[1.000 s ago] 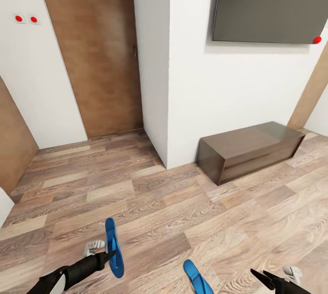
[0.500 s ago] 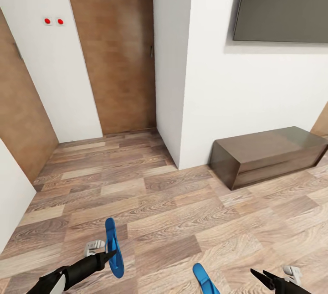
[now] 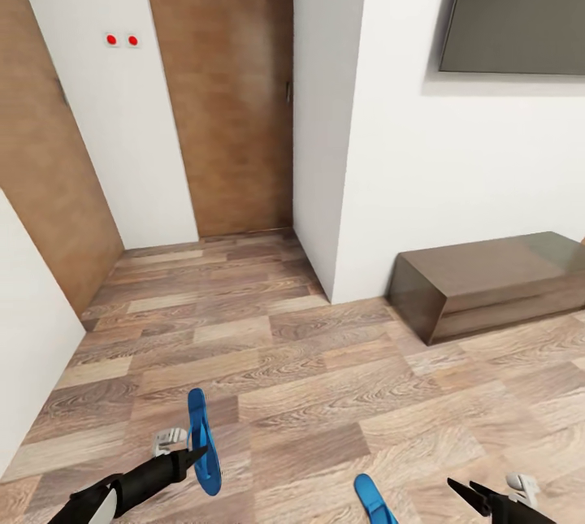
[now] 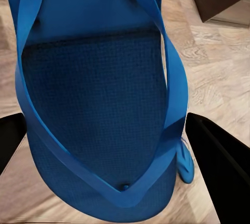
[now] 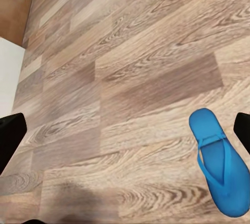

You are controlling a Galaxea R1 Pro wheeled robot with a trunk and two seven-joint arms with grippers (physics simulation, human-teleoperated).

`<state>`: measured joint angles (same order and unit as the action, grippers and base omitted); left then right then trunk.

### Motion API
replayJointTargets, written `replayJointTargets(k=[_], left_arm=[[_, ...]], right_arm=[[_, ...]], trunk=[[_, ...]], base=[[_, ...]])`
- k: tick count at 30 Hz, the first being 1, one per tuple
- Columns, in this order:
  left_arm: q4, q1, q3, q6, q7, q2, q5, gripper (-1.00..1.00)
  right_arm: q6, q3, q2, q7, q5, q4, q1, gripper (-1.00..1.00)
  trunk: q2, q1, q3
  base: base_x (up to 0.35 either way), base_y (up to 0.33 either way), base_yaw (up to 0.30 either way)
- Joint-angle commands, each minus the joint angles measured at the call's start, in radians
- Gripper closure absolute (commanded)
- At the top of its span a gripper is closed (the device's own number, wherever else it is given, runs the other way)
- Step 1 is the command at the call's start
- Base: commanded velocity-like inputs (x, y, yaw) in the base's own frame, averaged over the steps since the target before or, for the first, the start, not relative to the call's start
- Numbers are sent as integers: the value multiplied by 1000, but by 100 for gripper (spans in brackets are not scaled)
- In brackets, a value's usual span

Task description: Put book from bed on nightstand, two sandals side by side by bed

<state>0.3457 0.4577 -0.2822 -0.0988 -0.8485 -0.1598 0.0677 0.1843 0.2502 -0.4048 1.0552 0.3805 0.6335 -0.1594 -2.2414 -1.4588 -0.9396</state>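
My left gripper [image 3: 197, 454] is shut on one bright blue sandal [image 3: 203, 441], held edge-up above the wood-plank floor. In the left wrist view that sandal [image 4: 99, 104] spans the space between my two dark fingers [image 4: 221, 166]. The second sandal [image 3: 373, 499] lies flat on the floor near the head view's lower edge, and I also see this second sandal [image 5: 221, 168] under my right arm. My right gripper [image 3: 470, 496] hangs open above the floor just right of it, holding nothing. The book, the bed and the nightstand are out of view.
A wide low dark-brown dresser [image 3: 496, 280] stands against the white wall at the right, under a dark wall panel [image 3: 520, 12]. A protruding wall corner [image 3: 325, 142] and brown wooden doors [image 3: 236, 93] lie ahead. A white surface [image 3: 24, 329] borders the left.
The camera has swung left, so the doors, wall corner and dresser have shifted right in the picture. Both arms keep their pose, and the sandal stays in my left gripper.
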Motion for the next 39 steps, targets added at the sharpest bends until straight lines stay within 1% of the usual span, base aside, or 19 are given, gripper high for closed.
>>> replayJointTargets(k=[1, 25, 39], left_arm=[[-1, 1, -3, -10, -4, 0, 6, 100], [-1, 1, -3, -10, -4, 0, 6, 100], [-1, 1, -3, -10, -4, 1, 6, 100]], right_arm=[[10, 1, 0, 3, 7, 0, 0, -100], [10, 4, 0, -2, 8, 0, 0, -100], [10, 6, -5, -3, 8, 0, 0, -100]], trunk=[[0, 0, -1], [0, 0, -1], [0, 0, -1]], base=[[0, 0, 284], [0, 0, 274], [0, 0, 259]])
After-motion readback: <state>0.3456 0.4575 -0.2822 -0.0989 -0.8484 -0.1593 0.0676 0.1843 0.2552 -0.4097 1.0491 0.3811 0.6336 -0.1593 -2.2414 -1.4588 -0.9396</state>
